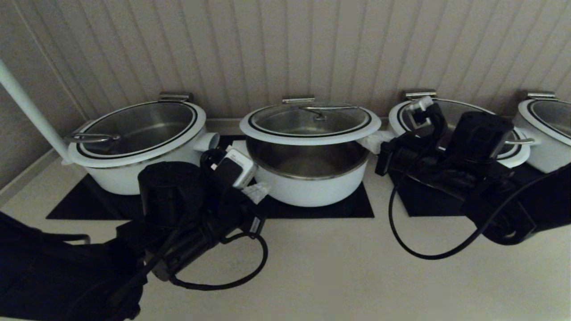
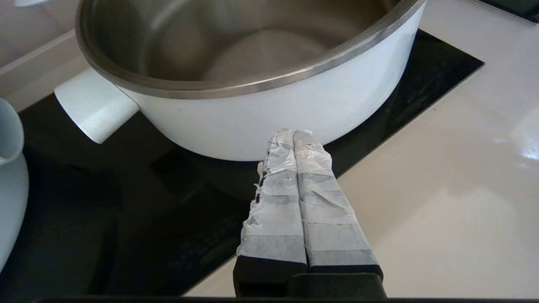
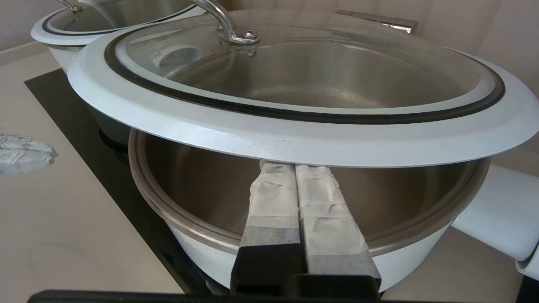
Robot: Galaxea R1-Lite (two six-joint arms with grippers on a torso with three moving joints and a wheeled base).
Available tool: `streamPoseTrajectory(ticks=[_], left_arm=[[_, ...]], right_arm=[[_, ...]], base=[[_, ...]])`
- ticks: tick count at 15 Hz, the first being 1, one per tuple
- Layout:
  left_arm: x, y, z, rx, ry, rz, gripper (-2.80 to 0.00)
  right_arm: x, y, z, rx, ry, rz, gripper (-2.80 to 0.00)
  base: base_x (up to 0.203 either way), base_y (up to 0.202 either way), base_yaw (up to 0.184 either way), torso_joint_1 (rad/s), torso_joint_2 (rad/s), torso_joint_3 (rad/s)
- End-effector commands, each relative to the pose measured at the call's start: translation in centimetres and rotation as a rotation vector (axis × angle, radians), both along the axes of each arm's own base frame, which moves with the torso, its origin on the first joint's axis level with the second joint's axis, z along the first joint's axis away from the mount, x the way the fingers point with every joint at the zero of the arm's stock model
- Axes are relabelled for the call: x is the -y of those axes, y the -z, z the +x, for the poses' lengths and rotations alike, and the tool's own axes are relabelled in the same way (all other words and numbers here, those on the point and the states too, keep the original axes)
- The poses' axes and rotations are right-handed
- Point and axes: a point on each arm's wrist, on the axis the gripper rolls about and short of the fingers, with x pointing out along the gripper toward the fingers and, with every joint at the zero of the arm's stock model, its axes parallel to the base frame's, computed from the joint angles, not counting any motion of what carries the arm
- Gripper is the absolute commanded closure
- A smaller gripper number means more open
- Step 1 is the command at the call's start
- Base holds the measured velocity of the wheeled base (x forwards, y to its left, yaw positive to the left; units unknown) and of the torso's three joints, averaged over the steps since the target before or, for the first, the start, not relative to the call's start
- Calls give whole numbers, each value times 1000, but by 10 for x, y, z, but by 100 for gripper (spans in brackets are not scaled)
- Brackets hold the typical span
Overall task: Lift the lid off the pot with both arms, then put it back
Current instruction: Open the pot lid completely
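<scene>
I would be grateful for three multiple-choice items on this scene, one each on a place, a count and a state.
1. Where are the right gripper's tips?
A. under the lid's rim
B. on its handle
C. on the wall

2. How many white pots show in the head view?
A. two
B. three
C. four

3. How does the lid stand over the middle pot?
A. seated
B. raised
C. upside down

Answers: A, the shut tips press beneath the white rim; C, four line the wall; B, a gap shows the steel bowl. The left gripper is shut beside the pot's wall.
</scene>
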Motion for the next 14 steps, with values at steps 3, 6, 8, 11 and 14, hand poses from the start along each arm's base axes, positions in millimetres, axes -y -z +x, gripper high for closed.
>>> streamPoseTrajectory(ticks=[3,6,8,11,14], left_arm=[[0,1,0,2,-1,2,0],[-1,0,-2,4,0,6,0],[-6,0,-7,2,0,6,0],[-17,-4,-22,5,-2,2,0],[-27,-13,-34,31,-19,-23,0]], right_arm=[[0,-2,0,11,-2,3,0],[-1,-5,5,26,-1,9,0],[-2,-8,6,37,-2,12,0],[-3,-8,8,40,-3,13,0],[-4,-13,9,59,-4,20,0]], base=[[0,0,0,0,0,0],[0,0,0,0,0,0],[0,0,0,0,0,0],[0,0,0,0,0,0],[0,0,0,0,0,0]])
